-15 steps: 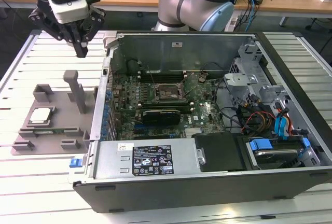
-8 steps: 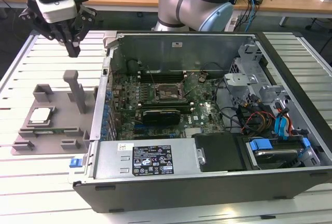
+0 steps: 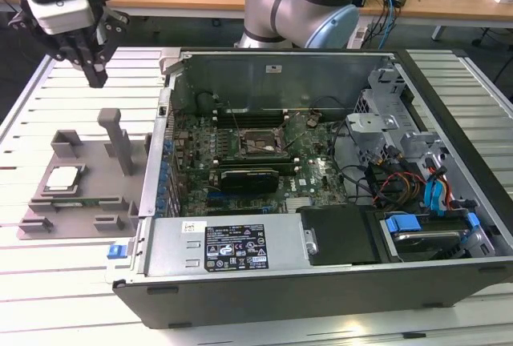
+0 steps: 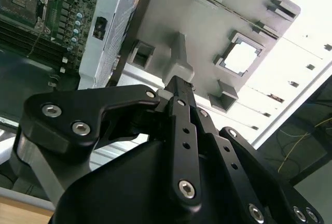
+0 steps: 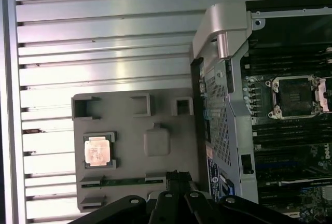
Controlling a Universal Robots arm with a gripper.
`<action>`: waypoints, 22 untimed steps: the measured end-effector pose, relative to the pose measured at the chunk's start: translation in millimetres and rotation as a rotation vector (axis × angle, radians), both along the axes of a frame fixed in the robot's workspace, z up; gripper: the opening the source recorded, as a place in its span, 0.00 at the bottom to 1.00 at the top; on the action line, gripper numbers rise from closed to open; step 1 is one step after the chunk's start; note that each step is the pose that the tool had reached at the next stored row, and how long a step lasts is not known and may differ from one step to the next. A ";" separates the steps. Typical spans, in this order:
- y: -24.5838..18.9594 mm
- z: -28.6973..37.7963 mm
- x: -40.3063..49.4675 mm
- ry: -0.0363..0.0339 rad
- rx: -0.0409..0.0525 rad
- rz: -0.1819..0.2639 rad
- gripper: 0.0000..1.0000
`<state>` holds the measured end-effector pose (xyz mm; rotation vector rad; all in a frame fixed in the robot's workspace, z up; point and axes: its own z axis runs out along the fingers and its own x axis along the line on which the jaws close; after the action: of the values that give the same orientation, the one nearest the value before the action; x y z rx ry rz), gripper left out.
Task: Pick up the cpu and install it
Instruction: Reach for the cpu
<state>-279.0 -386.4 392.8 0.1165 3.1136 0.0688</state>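
Silvery-grey cpu (image 3: 64, 179) lies flat in a square pocket of the grey holder (image 3: 94, 171), at the exterior view's left, on the slatted tabletop (image 3: 48, 282). My jaws hang clenched and empty high over the holder's far side, well apart from the chip, open air around them. An upright post (image 3: 120, 142) stands near the holder's right edge. Just beside that edge rises the computer case (image 3: 280, 282); its socket (image 3: 258, 142) lies inside.
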 end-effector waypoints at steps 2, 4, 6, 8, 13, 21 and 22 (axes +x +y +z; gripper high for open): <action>0.3 0.0 -4.0 0.0000 0.0000 0.000 0.11; 0.9 0.0 -11.3 0.0000 0.0000 0.000 0.11; 1.2 -0.1 -16.4 0.0001 0.0000 0.000 0.11; 1.5 -0.1 -20.0 0.0000 0.0000 0.000 0.11; 2.0 -0.1 -27.7 0.0000 0.0000 0.000 0.11; 3.1 -0.2 -45.9 -0.0001 0.0000 0.000 0.11; 3.5 -0.2 -49.3 -0.0001 0.0000 0.000 0.11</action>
<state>-328.3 -382.9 392.6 0.1166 3.1135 0.0689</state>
